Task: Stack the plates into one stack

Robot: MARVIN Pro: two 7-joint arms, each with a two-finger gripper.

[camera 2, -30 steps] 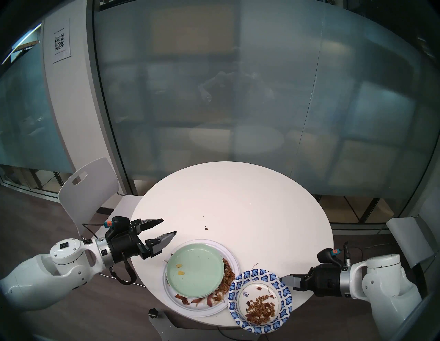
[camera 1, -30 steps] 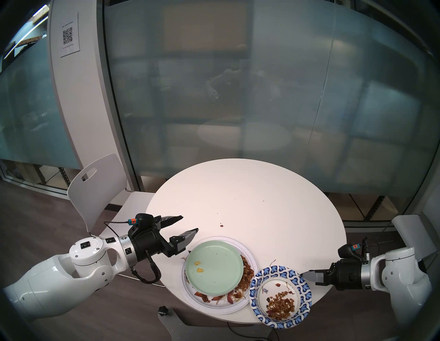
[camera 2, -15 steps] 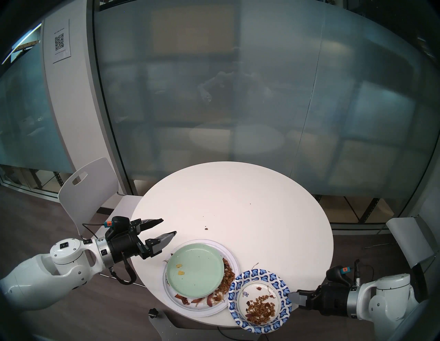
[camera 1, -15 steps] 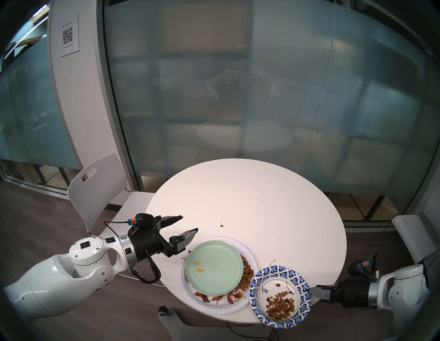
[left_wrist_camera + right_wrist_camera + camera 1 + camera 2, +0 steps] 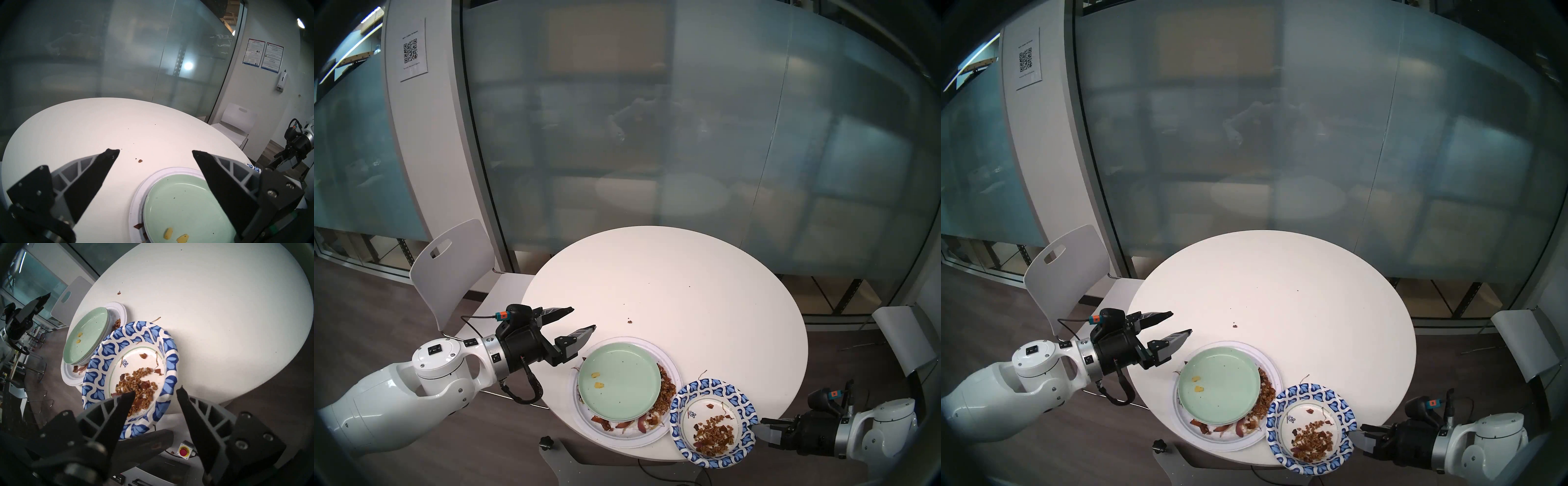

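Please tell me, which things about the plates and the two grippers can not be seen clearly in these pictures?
- Plates under the green plate: only thin rims show in the right wrist view; count and colours unclear.
- White paper plate: its middle is covered by the green plate.
- Patterned plate: its underside is hidden in every view.
- Left gripper: its right finger hides part of the green plate in its own wrist view.

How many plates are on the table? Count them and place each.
3 plain to see: pale-green plate atop the white paper plate, blue-patterned plate beside them overhanging the table edge. More rims show under the green one.
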